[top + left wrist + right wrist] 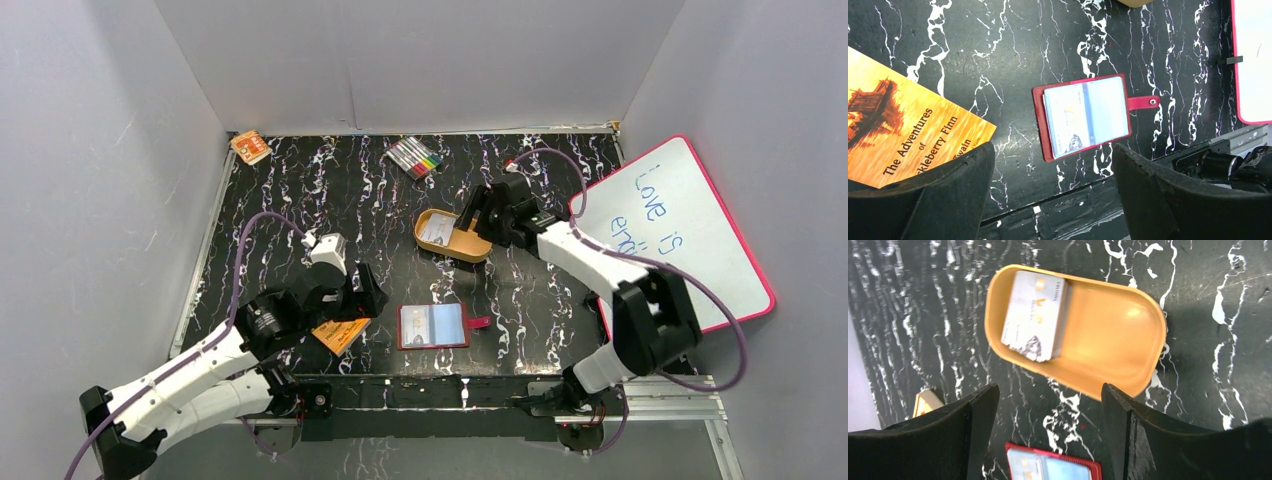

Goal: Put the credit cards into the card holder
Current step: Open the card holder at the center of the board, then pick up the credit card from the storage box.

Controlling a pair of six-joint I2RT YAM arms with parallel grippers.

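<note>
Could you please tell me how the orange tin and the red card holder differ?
The tin is oval, orange and walled; the card holder is a flat red rectangle lying open. The tin holds loose pale cards at one end; the card holder shows a card behind a clear pocket. Both rest on the marbled table.

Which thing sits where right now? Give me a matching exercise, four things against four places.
Things:
1. credit cards
2. card holder
3. orange booklet
4. marker pens

Places:
A. at the far edge of the table
B. inside the oval tin
C. lying open near the front edge
D. front left, by the left gripper

Pairs: 1-B, 2-C, 3-D, 4-A
</note>
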